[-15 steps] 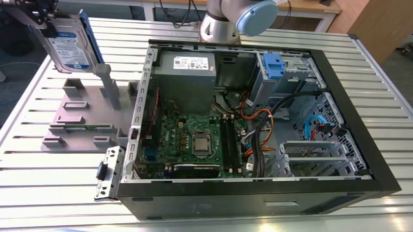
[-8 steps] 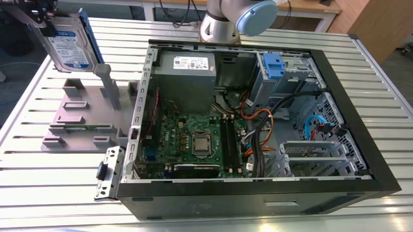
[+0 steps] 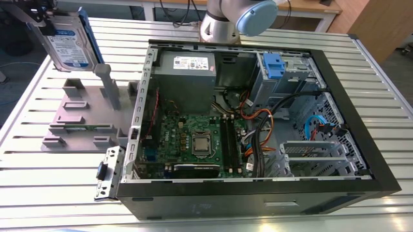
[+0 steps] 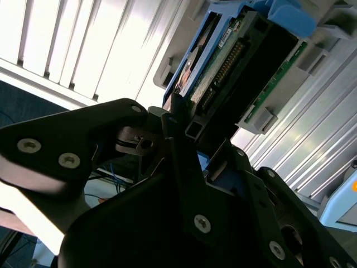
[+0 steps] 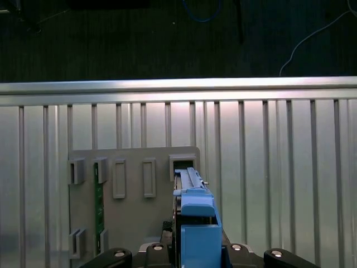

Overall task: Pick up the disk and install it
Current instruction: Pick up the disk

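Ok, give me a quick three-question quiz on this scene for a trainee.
1. True or false: the disk sits slotted in the grey stand.
2. What does the end effector hold? A the disk; B a cable; C nothing.
3. Fill in: the open computer case lies to the exterior view's ____ of the stand.
Key: 1 false, it is held up over the stand; 2 A; 3 right.

The disk (image 5: 194, 223) hangs edge-on over the grey stand (image 5: 139, 223).
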Controlling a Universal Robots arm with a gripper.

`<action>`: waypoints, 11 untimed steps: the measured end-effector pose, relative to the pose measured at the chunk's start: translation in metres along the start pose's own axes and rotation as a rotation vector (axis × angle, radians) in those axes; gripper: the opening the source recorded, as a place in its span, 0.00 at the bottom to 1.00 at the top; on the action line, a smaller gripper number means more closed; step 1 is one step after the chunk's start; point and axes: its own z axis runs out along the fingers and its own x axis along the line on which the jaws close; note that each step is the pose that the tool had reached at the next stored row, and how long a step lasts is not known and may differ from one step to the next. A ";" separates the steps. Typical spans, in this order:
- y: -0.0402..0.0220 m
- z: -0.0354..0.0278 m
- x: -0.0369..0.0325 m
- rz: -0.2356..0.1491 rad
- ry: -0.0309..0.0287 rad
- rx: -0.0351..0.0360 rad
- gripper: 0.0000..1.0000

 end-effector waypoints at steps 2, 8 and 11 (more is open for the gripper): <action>0.0000 -0.0006 0.0000 0.000 0.0000 0.0000 0.36; 0.0000 -0.0025 -0.0001 0.000 0.0000 0.0000 0.36; 0.0000 -0.0035 -0.0001 0.000 0.0000 0.0000 0.36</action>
